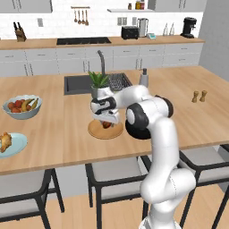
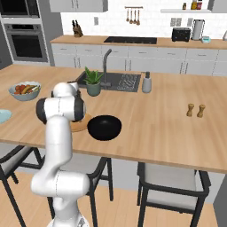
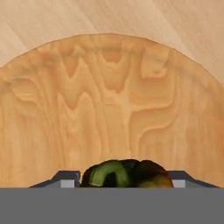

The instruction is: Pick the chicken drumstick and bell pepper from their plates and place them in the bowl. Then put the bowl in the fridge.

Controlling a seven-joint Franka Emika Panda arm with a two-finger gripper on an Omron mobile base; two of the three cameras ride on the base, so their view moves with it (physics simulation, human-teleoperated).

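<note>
The red bell pepper [image 1: 106, 125] with its green top [image 3: 127, 175] rests on the tan wood plate [image 1: 100, 132] near the island's front edge. My gripper [image 1: 106, 121] reaches down onto it, one finger pressed against each side of the pepper, gripper [image 3: 124, 181]. Right of that plate sits the black bowl [image 2: 104, 127], partly hidden by my arm in the left base view. Far left, the golden-brown chicken drumstick [image 1: 4, 141] lies on the pale blue plate [image 1: 17, 145]. The fridge is out of view.
A blue-grey fruit bowl [image 1: 22, 106] stands at the left. Behind the wood plate are a potted plant [image 1: 99, 85], the sink [image 1: 80, 83] and a soap dispenser [image 1: 144, 78]. Two shakers [image 1: 199, 96] stand at the right. Stools [image 1: 114, 174] line the front edge.
</note>
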